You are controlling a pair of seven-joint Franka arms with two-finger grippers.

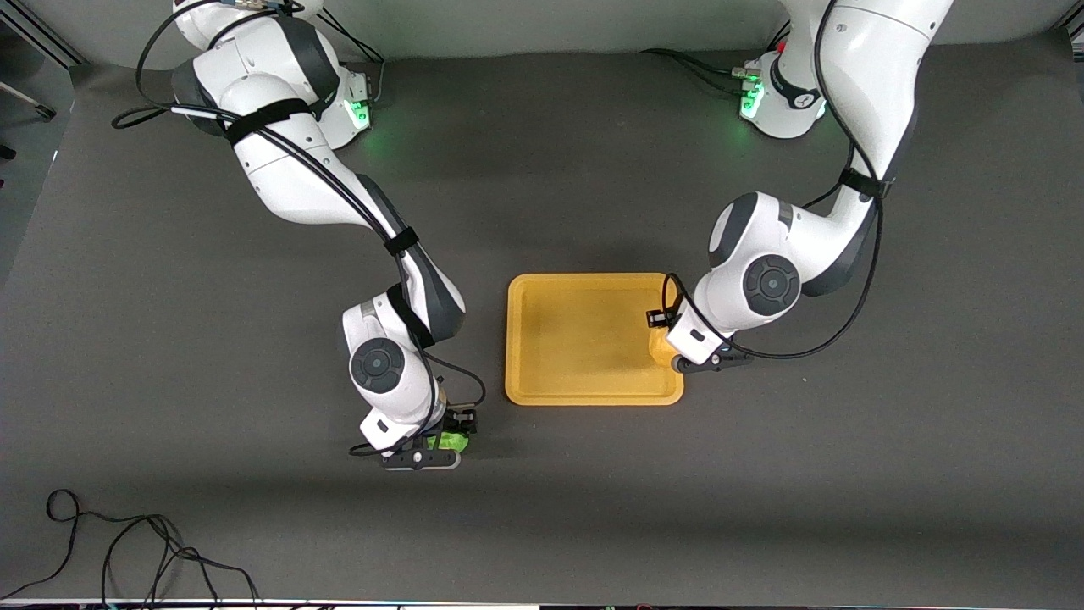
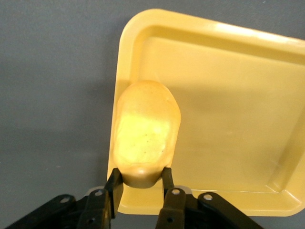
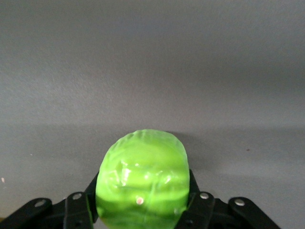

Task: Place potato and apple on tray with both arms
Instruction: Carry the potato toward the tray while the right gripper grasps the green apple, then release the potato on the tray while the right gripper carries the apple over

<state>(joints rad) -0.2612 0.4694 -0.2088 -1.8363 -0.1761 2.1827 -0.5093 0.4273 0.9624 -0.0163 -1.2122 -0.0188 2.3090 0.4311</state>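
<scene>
Nearest me, my right gripper is clamped on the apple, with the tray up at about two o'clock from it. My left gripper pinches the potato, already over the tray's rim at that arm's end.

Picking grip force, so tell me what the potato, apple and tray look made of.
Potato: matte yellow-tan, smooth, probably moulded plastic or foam.
Apple: bright green, glossy, faceted highlights, likely hard plastic.
Tray: yellow-orange, soft sheen, rounded moulded rim, apparently plastic.
</scene>
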